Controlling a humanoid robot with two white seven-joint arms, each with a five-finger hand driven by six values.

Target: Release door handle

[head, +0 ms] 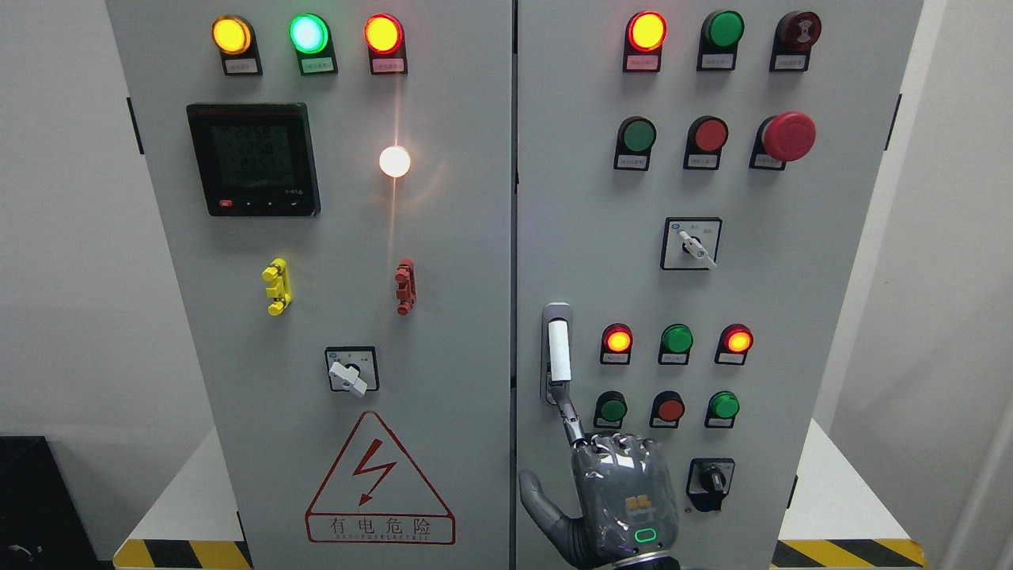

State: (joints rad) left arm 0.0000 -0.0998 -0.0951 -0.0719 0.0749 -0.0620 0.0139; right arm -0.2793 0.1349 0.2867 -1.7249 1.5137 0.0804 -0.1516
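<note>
Nearest the camera, at six o'clock, a grey robotic hand (pixel 625 499) is seen from the back; it belongs to the right arm. Its thumb is spread toward nine o'clock, its index finger (pixel 571 416) is extended up to the foot of the white cylindrical door handle (pixel 559 352), and the other fingers are curled with nothing gripped. At eight o'clock a red-bordered triangular lightning warning sign (pixel 380 483) is fixed on the grey cabinet's left door (pixel 443 237). The handle is mounted upright at the left edge of the grey right door (pixel 791 237).
</note>
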